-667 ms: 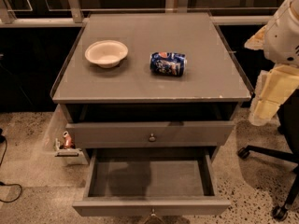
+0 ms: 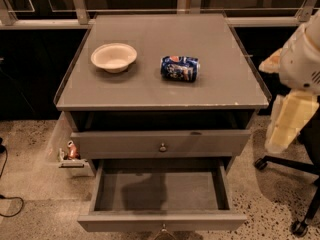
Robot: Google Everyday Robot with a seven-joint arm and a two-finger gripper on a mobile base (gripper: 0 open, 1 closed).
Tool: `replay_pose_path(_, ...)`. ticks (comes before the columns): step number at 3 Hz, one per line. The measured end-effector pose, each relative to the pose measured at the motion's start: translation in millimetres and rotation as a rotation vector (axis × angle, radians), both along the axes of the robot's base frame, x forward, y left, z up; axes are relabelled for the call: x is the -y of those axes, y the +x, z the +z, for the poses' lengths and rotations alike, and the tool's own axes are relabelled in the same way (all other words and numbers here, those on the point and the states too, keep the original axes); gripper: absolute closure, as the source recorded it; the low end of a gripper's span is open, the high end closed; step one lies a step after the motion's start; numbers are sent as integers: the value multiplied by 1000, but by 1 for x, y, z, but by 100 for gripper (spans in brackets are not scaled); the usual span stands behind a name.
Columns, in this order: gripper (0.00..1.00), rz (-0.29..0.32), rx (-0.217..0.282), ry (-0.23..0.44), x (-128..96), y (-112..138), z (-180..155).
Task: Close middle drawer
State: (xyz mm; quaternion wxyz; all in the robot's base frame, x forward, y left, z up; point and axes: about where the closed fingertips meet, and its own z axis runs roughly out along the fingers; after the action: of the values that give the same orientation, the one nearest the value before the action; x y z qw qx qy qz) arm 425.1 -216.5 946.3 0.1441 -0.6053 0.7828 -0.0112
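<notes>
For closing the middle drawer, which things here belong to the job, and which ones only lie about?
Job:
- middle drawer, pulled out wide
- gripper, right of the grey cabinet, apart from it

Lying about:
- white bowl and blue can, on the cabinet's top
- top drawer, shut

Matt grey middle drawer (image 2: 160, 220) with metal knob (image 2: 163, 229); glossy can (image 2: 180, 68); cream plastic-looking tool (image 2: 291, 120) (right of cabinet (image 2: 150, 91)).
</notes>
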Motion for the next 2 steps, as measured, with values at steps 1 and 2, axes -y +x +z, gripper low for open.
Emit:
replay_pose_path(1,0,19,-49,42,-9,-31,-48)
replay_pose_path(2,19,34,-84,98,-17,-61,-107)
